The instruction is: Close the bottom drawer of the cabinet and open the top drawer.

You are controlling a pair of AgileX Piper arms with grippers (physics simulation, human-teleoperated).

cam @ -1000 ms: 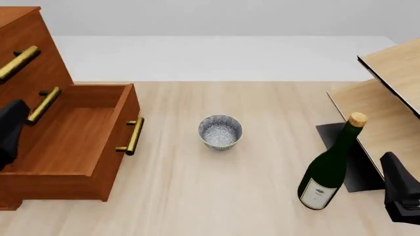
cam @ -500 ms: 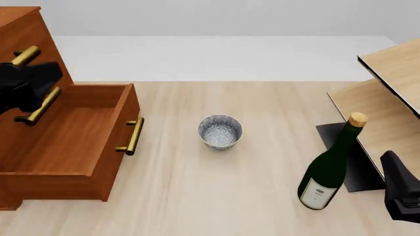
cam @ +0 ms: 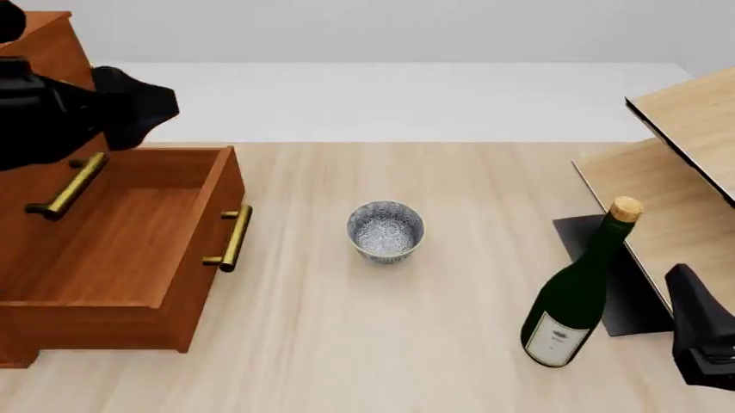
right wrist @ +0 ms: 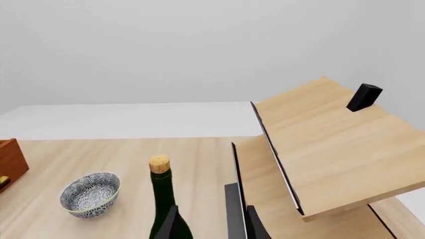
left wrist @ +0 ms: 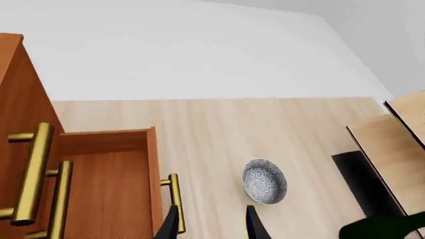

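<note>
bottom drawer (cam: pixel 120 249) open, rigid wood, slides stiffly | push at brass handle (cam: pixel 233 238) | left claw (left wrist: pixel 211 226) spread, empty | right claw (right wrist: pixel 209 226) probably spread

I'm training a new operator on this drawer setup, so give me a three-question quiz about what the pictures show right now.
1. True or false: the bottom drawer of the cabinet is pulled out.
2. What stands nearest the bottle on the table? A) the shelf unit B) the cabinet C) the bowl
3. Fill in: the left gripper holds ____.

Key:
1. True; its inside is open to view.
2. A.
3. Nothing; its fingers are apart, with only the table between them.
</note>
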